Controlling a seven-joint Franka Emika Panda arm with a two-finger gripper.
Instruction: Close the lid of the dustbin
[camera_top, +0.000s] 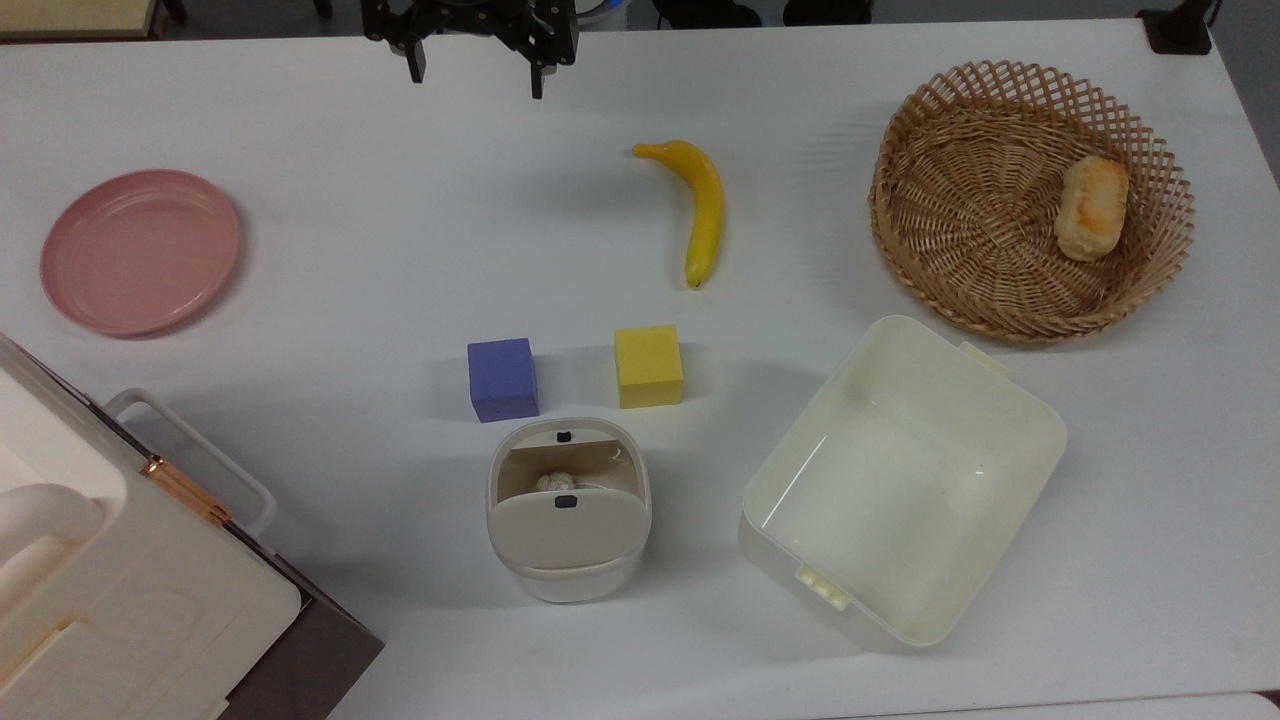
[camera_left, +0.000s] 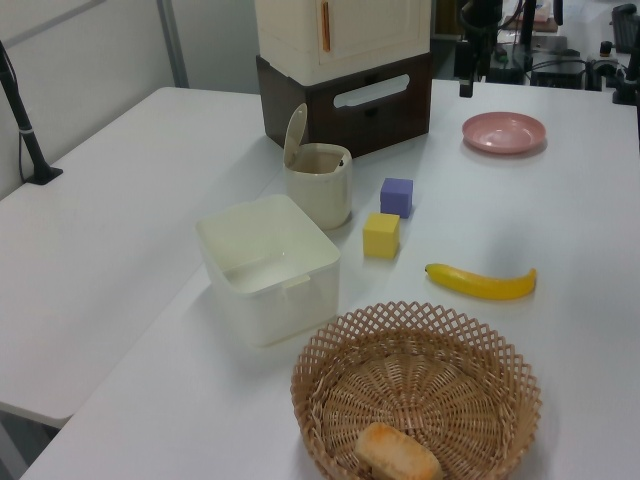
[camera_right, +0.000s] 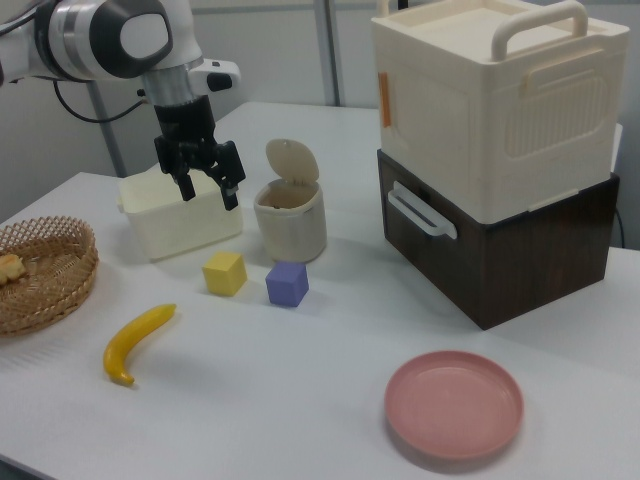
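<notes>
Task not yet begun, as judged from the layout. The small off-white rounded-square plastic dustbin (camera_top: 568, 520) stands on the white surface (camera_top: 330, 260) with its flat beige rounded-square plastic lid (camera_right: 292, 160) tipped up on its hinge, near upright; the mouth is open and something pale and crumpled is seen inside. Everything is left to do: approach, contact with the raised lid, and a push down until it seats.

In the top view the bin lies at 5 o'clock from the violet foam cube (camera_top: 502, 379) and at about 7 o'clock from the yellow foam cube (camera_top: 649, 366), close to both but not touching.

The black two-finger end effector (camera_right: 208, 184) is seen spread apart, with nothing between its fingers and nothing touched. In the top view it hangs at 12 o'clock from the bin, well apart, over the far edge of the surface.
</notes>
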